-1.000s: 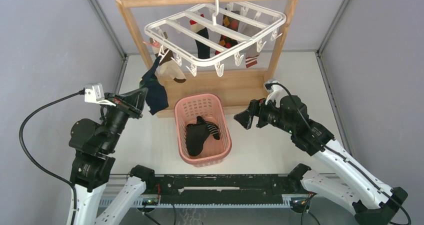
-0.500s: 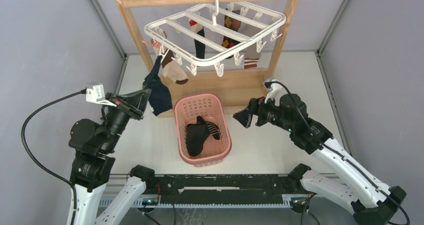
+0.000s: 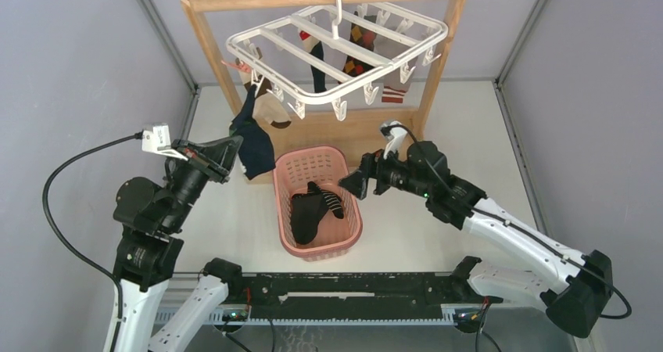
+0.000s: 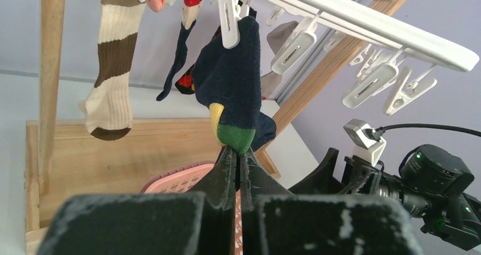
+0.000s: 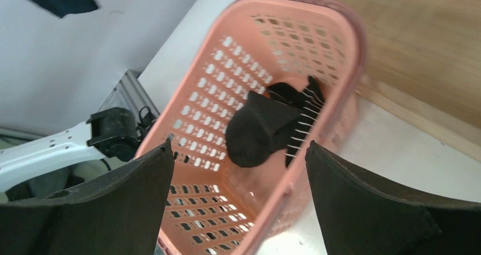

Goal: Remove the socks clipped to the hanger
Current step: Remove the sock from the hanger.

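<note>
The white desk (image 3: 485, 133) is closed in by grey walls (image 3: 70, 70) left and right, with bare surface on both sides of the middle cluster, wider to the right of it. One wooden rack (image 3: 209, 47) stands at the far edge, its base board running toward the front. One white hanger (image 3: 313, 96) hooks over the rack's top bar and tilts, left side lower. One pink basket (image 3: 311, 152) sits just in front of the rack's base, between the two arms. Seven socks show: five on the hanger and two dark ones (image 3: 313, 207) in the basket, one of them white-striped. The hanging five are a navy sock (image 3: 254, 145), a brown-and-cream banded sock (image 3: 270, 111), a thin dark sock (image 3: 317, 69), an argyle sock (image 3: 356, 55) and a sock with a red-white cuff (image 3: 393, 94). The left end effector (image 4: 237, 153) has its fingers pressed together on the navy sock's green heel, while a white clip (image 4: 230, 17) grips the sock's top. The right end effector (image 5: 238, 150) hovers over the basket's right rim, fingers spread wide and holding nothing.
</note>
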Controlling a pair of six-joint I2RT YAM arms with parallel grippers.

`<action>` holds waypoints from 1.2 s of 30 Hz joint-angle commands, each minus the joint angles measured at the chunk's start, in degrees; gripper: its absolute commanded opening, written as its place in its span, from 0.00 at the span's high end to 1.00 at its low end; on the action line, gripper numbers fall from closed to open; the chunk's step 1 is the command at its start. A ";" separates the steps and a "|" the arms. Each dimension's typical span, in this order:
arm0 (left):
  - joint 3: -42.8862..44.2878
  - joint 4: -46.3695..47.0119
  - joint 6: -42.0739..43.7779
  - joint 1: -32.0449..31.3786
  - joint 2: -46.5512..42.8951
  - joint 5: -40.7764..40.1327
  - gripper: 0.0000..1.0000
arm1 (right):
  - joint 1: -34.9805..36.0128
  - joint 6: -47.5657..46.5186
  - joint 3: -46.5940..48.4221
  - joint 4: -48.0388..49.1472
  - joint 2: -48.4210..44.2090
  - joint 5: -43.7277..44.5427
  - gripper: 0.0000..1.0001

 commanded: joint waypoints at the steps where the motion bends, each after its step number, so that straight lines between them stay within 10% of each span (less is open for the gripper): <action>1: 0.34 1.19 -0.60 0.35 1.96 1.30 0.99 | 4.82 -1.42 2.67 13.23 2.31 0.98 0.08; 17: -0.87 0.15 -1.42 0.38 4.95 4.60 0.98 | 11.33 -3.72 4.22 39.95 15.12 0.52 0.11; 36: -0.61 -0.74 -2.61 0.40 5.96 7.03 0.98 | 13.15 -3.21 14.97 46.10 28.88 -4.36 0.11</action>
